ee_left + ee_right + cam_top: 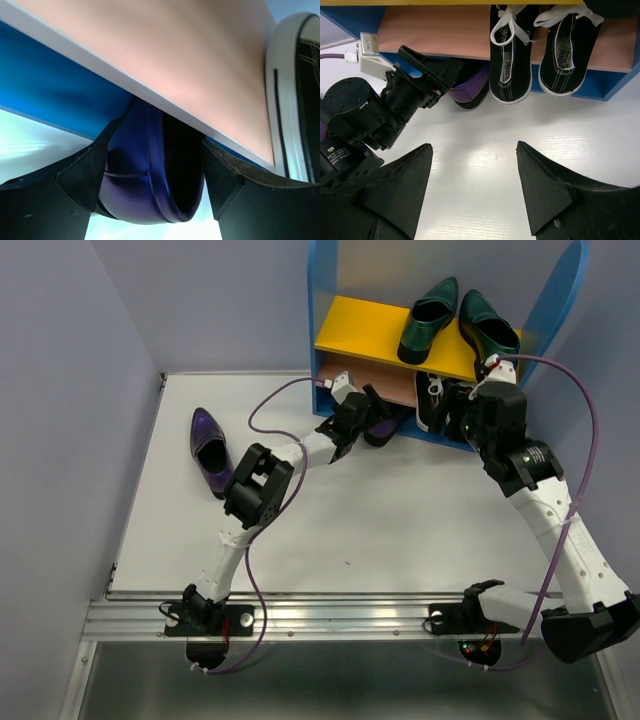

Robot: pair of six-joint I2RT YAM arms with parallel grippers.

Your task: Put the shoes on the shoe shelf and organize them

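The left hand (155, 152) is reaching under the tan middle board (190, 60) of the shoe shelf (322, 300), its fingers (70, 185) spread either side of a purple shoe (135, 175) at the shelf's base, possibly brushing it. The right hand (474, 150) is hovering before the shelf, spread wide and holding nothing. Black sneakers (510, 65) are sitting on the middle board, green loafers (430, 320) on the shelf's yellow top board (355, 325) — a second purple shoe (210, 450) is lying on the surface (400, 530) left of the shelf.
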